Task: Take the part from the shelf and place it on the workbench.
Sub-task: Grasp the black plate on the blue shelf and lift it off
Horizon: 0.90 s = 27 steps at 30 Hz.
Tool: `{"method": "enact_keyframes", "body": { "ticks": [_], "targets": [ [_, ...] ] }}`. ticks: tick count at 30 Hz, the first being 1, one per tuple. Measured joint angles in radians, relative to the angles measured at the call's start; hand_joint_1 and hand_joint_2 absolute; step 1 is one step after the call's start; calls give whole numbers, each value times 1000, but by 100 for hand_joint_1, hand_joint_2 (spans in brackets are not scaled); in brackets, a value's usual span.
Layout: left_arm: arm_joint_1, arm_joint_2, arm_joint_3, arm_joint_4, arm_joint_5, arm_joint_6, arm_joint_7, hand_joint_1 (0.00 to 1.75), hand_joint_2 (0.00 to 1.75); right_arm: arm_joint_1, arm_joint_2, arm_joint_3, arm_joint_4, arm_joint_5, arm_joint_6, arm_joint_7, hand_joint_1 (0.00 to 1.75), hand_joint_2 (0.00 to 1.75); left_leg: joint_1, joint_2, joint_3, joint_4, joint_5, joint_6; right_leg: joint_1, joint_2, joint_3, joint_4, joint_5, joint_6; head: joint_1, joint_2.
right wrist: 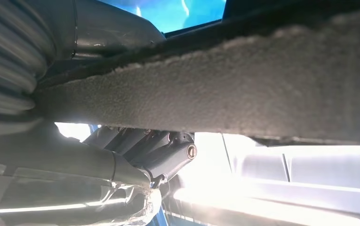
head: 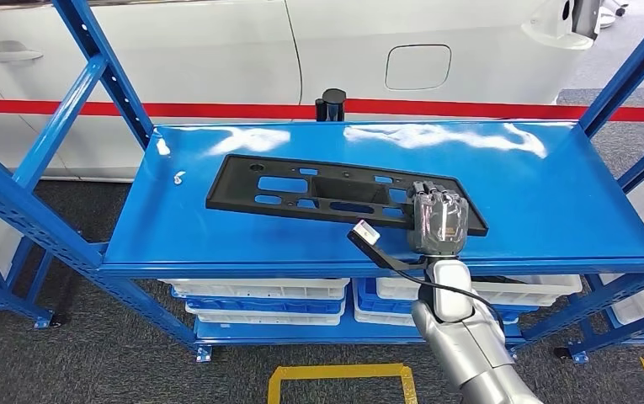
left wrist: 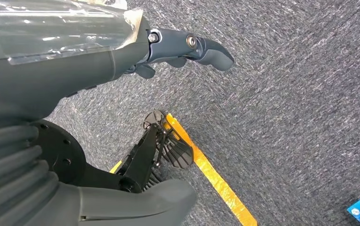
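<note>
Above the blue shelf (head: 217, 236), top level, the right hand holds up the part (head: 301, 189): a flat black panel with cut-outs, long side running across the shelf, its right end near the front edge. Right hand (head: 439, 220) is over that right end, back of hand toward the head camera, fingers laid on the panel's top face. Right wrist view is close up on the part's edge (right wrist: 262, 89), fuzzy, felt-like, with the fingers (right wrist: 168, 153) bunched against one face and the thumb side against the other, so I read this as a grip on the part's edge, though whether it is firm I cannot tell. Left hand (left wrist: 187, 47) hangs by the robot's side over grey carpet (left wrist: 300, 94) with yellow floor tape (left wrist: 215, 179); fingers loosely extended, holding nothing.

Step in hand: lift phase at the shelf, pick not completed. Part looks tilted and lifted off the shelf surface. Workbench is not visible, so placing is all ahead.

Next move calls for: confirm the clamp, then carry clear of the shelf. Grip is at one end of a long panel, so the far end will likely sag or swing; move slow, bring it level, and watch the blue uprights (head: 103, 76) on the way out. White car (head: 343, 50) stands behind the shelf.
</note>
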Motion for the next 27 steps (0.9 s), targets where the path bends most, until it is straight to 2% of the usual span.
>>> {"method": "enact_keyframes", "body": {
  "ticks": [6,10,12,14,16,19,21,23,27],
  "targets": [
    [0,0,-8,0,0,0,-1,0,175,-2,-52,78,-48,2,0,101,173,175,0,0,0,0,0,0,0,0,0,0,0,0,0,0],
    [0,1,-11,0,0,0,-2,0,175,1,-68,100,-74,1,0,99,173,175,0,0,0,0,0,0,0,0,0,0,0,0,0,0],
    [0,1,-13,0,0,0,-4,0,175,13,-67,98,-100,-2,0,54,173,175,0,0,0,0,0,0,0,0,0,0,0,0,0,0],
    [0,1,-17,0,0,0,-6,0,175,39,-50,65,-151,-29,0,-70,173,175,0,0,-1,0,0,0,0,0,-1,0,0,0,0,0],
    [0,1,-19,0,1,1,-10,0,175,68,-4,-9,-209,-107,0,-301,173,175,0,0,-1,0,0,0,0,0,-1,0,0,0,0,0],
    [0,1,-20,0,2,2,-16,0,175,97,103,-171,-259,-268,0,-691,173,175,0,-2,-2,0,0,0,1,-1,-2,0,0,0,0,0],
    [1,1,-21,0,4,2,-19,0,175,106,179,-284,-274,-368,0,-870,173,175,1,-3,-2,0,0,0,1,-1,-1,0,0,0,0,0],
    [1,2,-22,0,8,2,-21,0,175,117,236,-364,-278,-457,0,-961,173,175,0,-2,-1,0,0,0,1,-1,-1,0,0,0,0,0],
    [1,4,-22,0,15,3,-23,0,175,146,298,-425,-292,-559,0,-1015,173,175,0,-2,-1,0,0,0,0,0,-1,0,0,0,0,0]
  ]
}}
